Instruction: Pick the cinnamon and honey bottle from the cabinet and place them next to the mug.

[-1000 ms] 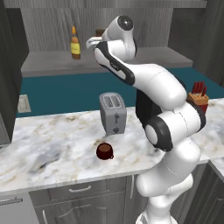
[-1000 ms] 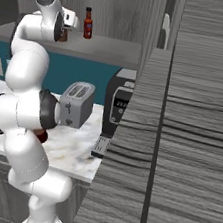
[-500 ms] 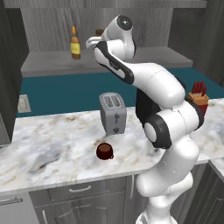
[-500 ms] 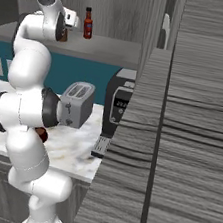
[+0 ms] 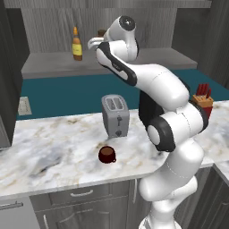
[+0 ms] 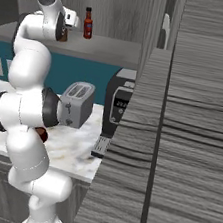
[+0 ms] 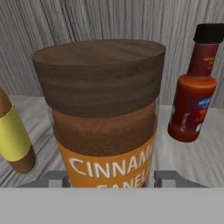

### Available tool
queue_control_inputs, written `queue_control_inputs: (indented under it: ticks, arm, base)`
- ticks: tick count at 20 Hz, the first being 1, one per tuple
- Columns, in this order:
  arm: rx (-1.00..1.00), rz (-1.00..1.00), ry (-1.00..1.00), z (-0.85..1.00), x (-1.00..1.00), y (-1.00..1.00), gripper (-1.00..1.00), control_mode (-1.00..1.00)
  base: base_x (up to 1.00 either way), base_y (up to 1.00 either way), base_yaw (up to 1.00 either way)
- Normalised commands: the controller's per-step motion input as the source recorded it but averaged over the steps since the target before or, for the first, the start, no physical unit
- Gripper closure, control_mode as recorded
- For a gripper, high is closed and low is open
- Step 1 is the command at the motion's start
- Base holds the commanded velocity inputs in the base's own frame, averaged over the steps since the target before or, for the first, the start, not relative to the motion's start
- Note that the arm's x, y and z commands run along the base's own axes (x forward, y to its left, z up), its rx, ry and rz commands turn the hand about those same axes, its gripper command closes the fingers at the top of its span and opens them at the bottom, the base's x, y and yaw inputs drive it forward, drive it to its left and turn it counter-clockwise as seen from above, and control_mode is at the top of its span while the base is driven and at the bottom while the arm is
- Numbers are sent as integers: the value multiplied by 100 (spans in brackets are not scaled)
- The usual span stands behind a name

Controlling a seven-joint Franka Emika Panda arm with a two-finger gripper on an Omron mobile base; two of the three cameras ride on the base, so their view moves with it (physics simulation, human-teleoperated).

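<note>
Behind the arm (image 5: 134, 76), cinnamon (image 5: 102, 32) mostly hidden.

A brown cylindrical cinnamon jar (image 7: 105, 127) has a darker wood-brown lid and an orange label with white lettering. Beside it, a slim red sauce bottle (image 7: 194, 94) wears a black cap and blue-and-white label. The amber honey bottle (image 5: 77, 44) carries a yellow label. The open cabinet (image 7: 109, 22) is grey wood-grain; the squat ceramic mug (image 5: 107, 154) is dark red-brown
</note>
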Motion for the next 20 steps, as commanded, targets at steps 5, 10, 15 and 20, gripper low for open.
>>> queue_control_inputs:
  ticks: [5, 10, 15, 20]
  arm:
    - [0, 0, 0, 0, -1, 0, 100, -100]
    - [3, 0, -1, 0, -75, -16, 100, -100]
    - [3, 0, -12, -9, -100, -33, 100, -100]
    - [0, 0, -12, -32, -100, -45, 100, -100]
  base:
    - [0, 0, 0]
    - [0, 0, 0]
    - [0, 0, 0]
    - [0, 0, 0]
